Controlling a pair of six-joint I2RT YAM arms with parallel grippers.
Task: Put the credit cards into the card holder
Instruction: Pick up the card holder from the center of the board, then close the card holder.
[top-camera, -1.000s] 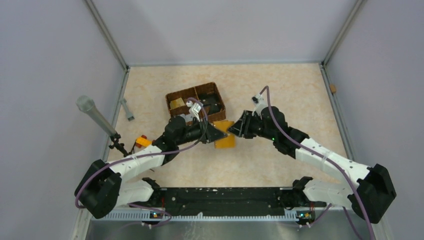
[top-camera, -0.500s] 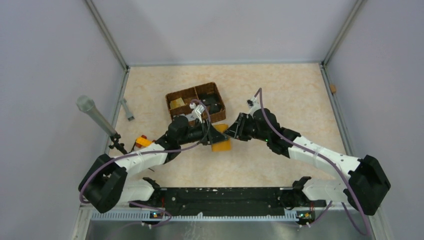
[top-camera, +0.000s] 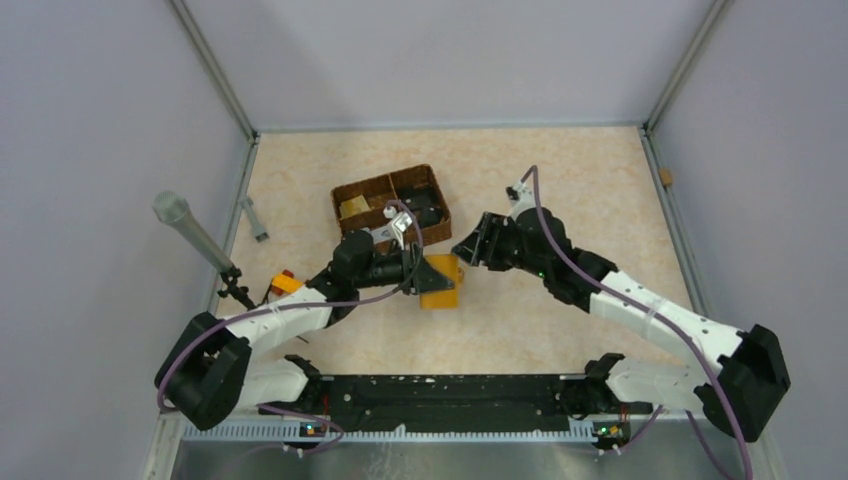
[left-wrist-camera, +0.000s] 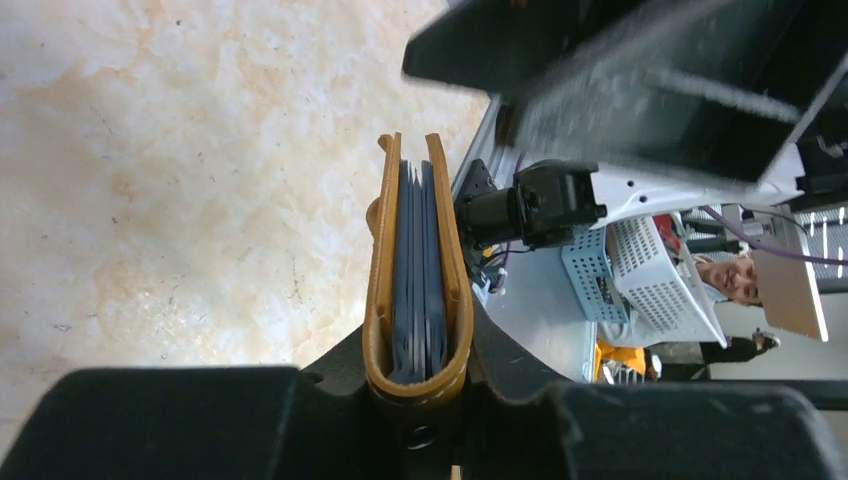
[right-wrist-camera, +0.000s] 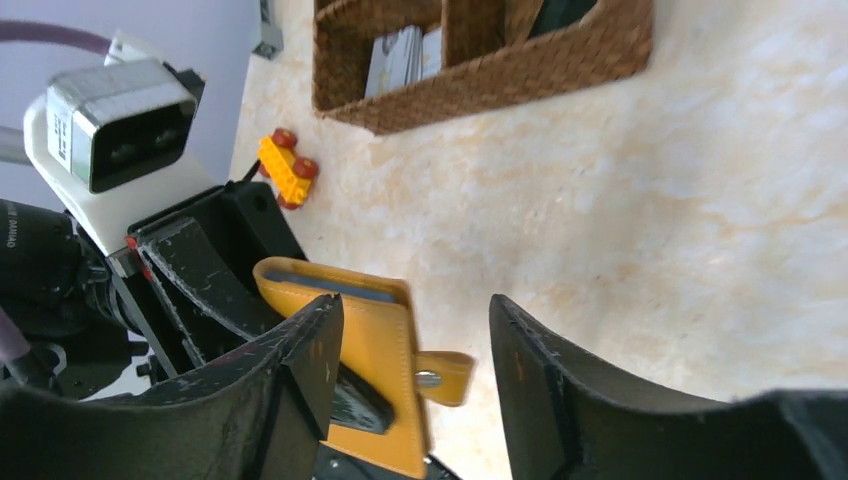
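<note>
Mustard card holder (left-wrist-camera: 378, 290), grey credit cards (left-wrist-camera: 417, 290) inside: my left jaws are clamping it, my right jaws hanging open at two o'clock; next, I reckon, fastening its strap (right-wrist-camera: 455, 362).

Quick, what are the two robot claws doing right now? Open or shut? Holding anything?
Left gripper: shut on the card holder.
Right gripper: open, holding nothing.

The holder (top-camera: 445, 290) is mustard-orange; the cards (left-wrist-camera: 417, 270) inside look slate grey, perhaps bluish. The basket (right-wrist-camera: 520, 70) is brown and woven. The table (top-camera: 560, 180) is cream, marbled with peach veins. The block (right-wrist-camera: 287, 168) is yellow-orange with red studs.
</note>
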